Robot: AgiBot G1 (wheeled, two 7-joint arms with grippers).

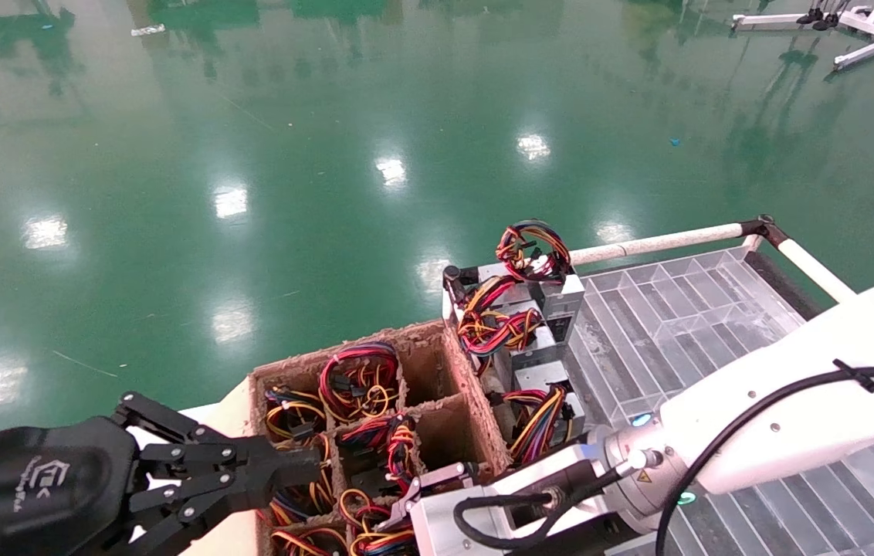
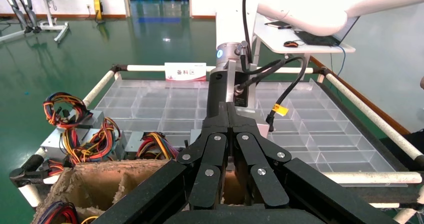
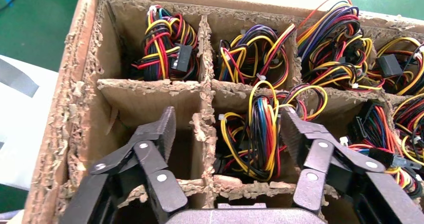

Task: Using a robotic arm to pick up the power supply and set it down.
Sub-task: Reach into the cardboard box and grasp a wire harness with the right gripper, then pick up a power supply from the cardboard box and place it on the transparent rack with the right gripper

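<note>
A power supply sits deep in a cell of the cardboard box (image 3: 75,99); only its looped red, yellow, blue and black wires (image 3: 260,134) show, its metal body hidden. My right gripper (image 3: 230,134) hovers open just above the box. One finger (image 3: 162,131) is over the neighbouring empty cell and the other (image 3: 295,129) stands at the far side of the wire loop, with a torn divider between them. In the head view the right gripper (image 1: 402,506) is low over the box's near cells. My left gripper (image 1: 306,467) is shut and empty beside the box.
The box (image 1: 437,340) holds several more wired units (image 1: 356,378). Other power supplies (image 1: 530,309) lie along the left edge of a clear compartment tray (image 1: 676,324) on a railed cart (image 1: 661,243). Green floor lies beyond.
</note>
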